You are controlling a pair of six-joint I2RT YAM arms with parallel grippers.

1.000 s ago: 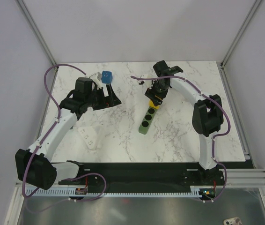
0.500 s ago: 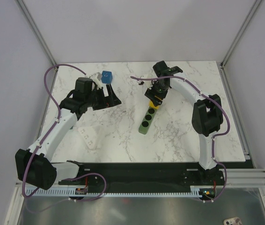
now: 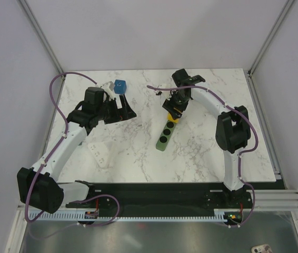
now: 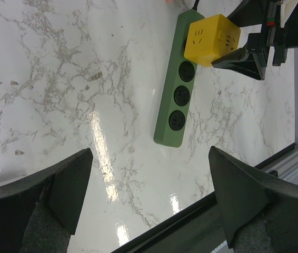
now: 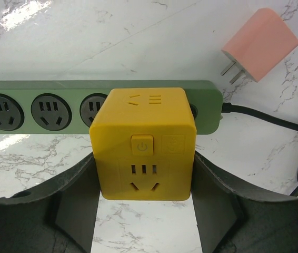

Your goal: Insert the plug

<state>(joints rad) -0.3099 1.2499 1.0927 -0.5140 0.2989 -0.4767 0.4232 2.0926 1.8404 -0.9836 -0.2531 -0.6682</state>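
Top view: at frame centre the right pincer [image 3: 174,109] is half closed on the yellow cube plug [image 3: 174,118], at the upper end of the green power strip [image 3: 162,138] on the table [image 3: 201,153]. The left pincer [image 3: 123,109], upper left, is spread wide and empty.

Left wrist view: strip and plug lie at upper right.

Right wrist view: the plug covers the strip's right-end socket. A pink charger [image 5: 260,44] lies at upper right.

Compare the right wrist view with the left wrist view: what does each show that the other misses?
Right wrist only: the power button on the yellow cube, and the pink charger with its prongs. Left wrist only: the green power strip down to its free end, the table at its near edge, and the wide-open left claw. Both: the cube sitting on the strip, gripped by the right claw.
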